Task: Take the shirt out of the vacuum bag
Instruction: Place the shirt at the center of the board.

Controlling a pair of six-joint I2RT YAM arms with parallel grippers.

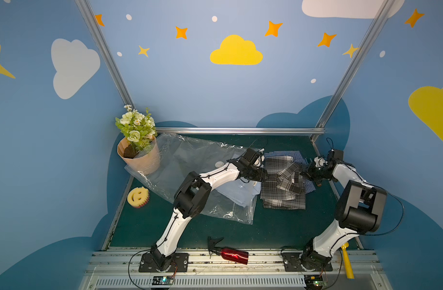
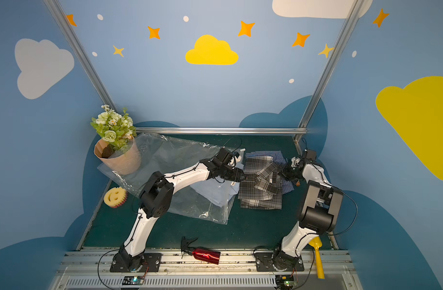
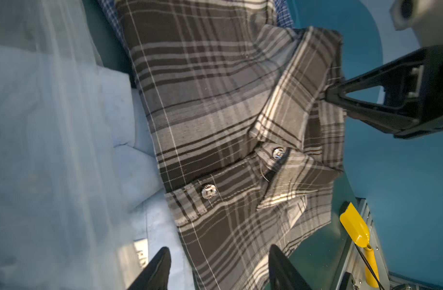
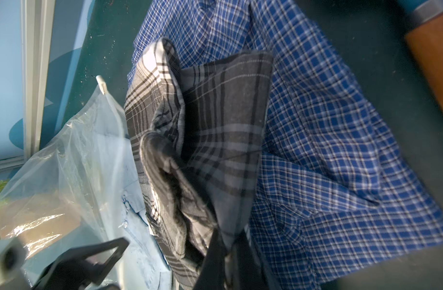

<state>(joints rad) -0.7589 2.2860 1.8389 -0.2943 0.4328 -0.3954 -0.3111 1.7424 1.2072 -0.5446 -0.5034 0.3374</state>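
The clear vacuum bag (image 1: 190, 155) (image 2: 170, 155) lies flat on the green table, its white valve (image 1: 219, 164) facing up. A light blue shirt (image 1: 240, 193) (image 3: 140, 163) lies in the bag's mouth. Just right of the bag, a grey plaid shirt (image 1: 283, 190) (image 2: 261, 193) (image 3: 215, 100) rests crumpled on a blue checked shirt (image 1: 280, 153) (image 4: 328, 150). My left gripper (image 1: 264, 175) (image 3: 219, 248) hangs open above the plaid shirt's left edge, holding nothing. My right gripper (image 1: 302, 173) (image 4: 229, 233) is shut on a fold of the plaid shirt (image 4: 215, 125) at its right side.
A paper-wrapped flower pot (image 1: 140, 150) stands on the bag's far left corner. A smiley sponge (image 1: 138, 197) lies at the left edge, a red spray bottle (image 1: 228, 253) on the front rail, a yellow tool (image 1: 347, 261) at front right. A metal bar (image 1: 240, 130) bounds the back.
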